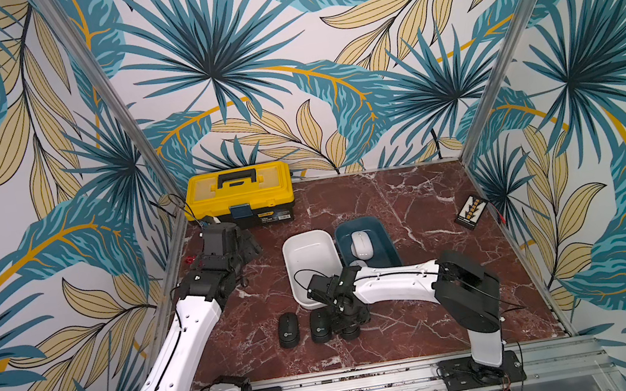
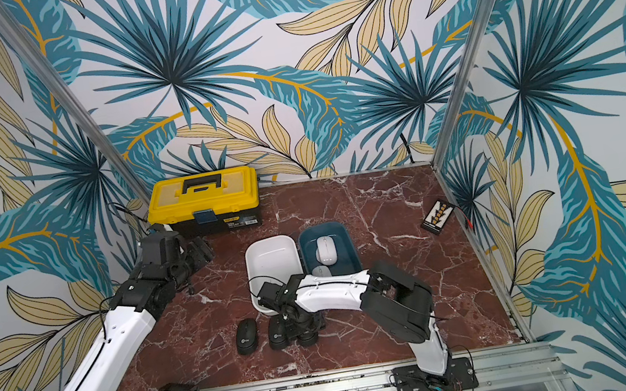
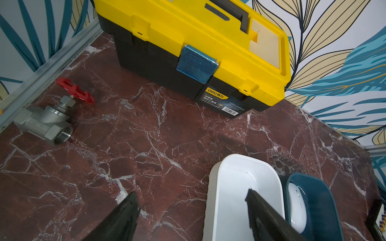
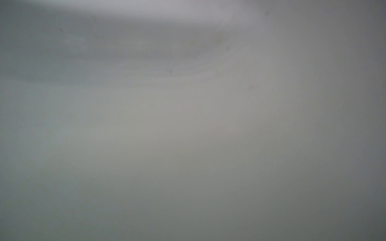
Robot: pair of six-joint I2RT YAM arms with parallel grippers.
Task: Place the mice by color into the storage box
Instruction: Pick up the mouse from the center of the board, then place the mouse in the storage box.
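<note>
Nearest the lens, a black mouse (image 1: 288,330) and a second black mouse (image 1: 319,327) lie side by side on the counter (image 1: 426,314), long axes front-to-back, logos toward the lens. Far left, the left end effector (image 3: 191,193) hangs spread. The right end effector (image 1: 345,317) covers a third black mouse (image 2: 308,338), its grip unclear. Behind are the white bin (image 1: 303,256), then the teal bin (image 1: 387,241) holding a long white mouse (image 1: 361,244), lengthwise, and a smaller white mouse (image 2: 320,271).

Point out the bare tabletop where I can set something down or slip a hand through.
Widest bare marble: back right, between the toolbox, the teal bin and the small black board. Also front left, beside the black mice. A strip runs between toolbox and white bin. Crowded: front centre, the right gripper down among the mice.
</note>
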